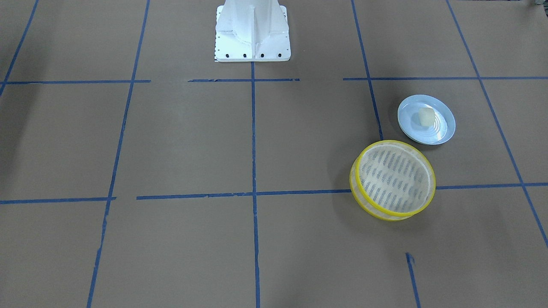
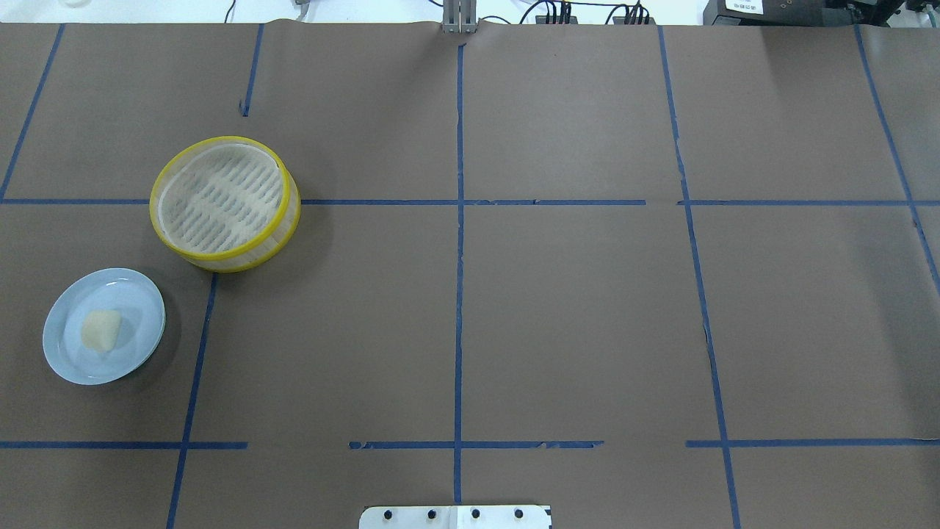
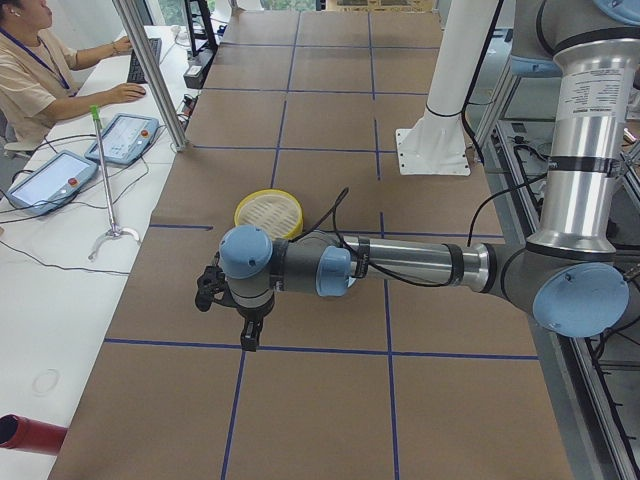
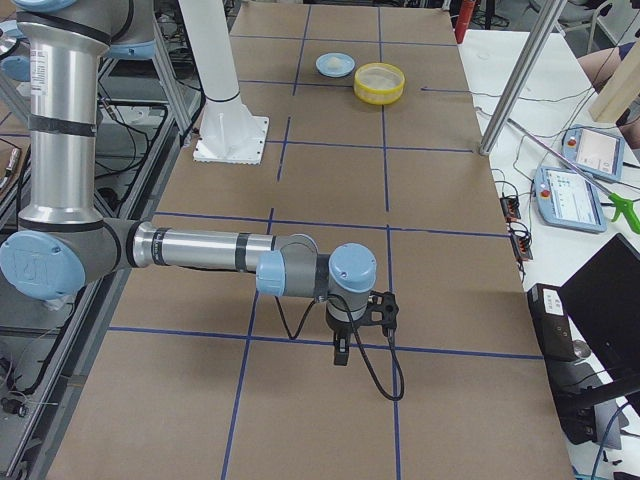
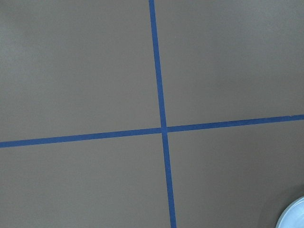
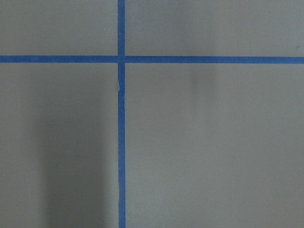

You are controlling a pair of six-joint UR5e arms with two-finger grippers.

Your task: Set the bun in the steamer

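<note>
The cream-white bun (image 1: 426, 116) lies on a pale blue plate (image 1: 443, 130); the overhead view shows the bun (image 2: 100, 329) on the plate (image 2: 143, 301) at the left. The steamer (image 1: 364, 201) stands empty beside the plate, with yellow rims and a slotted floor (image 2: 220, 257). It also shows in the side views (image 3: 268, 212) (image 4: 380, 83). My left gripper (image 3: 249, 338) shows only in the exterior left view, hanging above the table short of the steamer. My right gripper (image 4: 341, 355) shows only in the exterior right view, far from both. Both are open.
The white robot base (image 1: 252, 30) stands at the table's robot-side edge. An operator (image 3: 40, 70) sits at a side desk with teach pendants (image 3: 125, 137). A metal pole (image 3: 150, 70) stands at the table edge. The plate's rim (image 5: 294, 216) shows in the left wrist view's corner.
</note>
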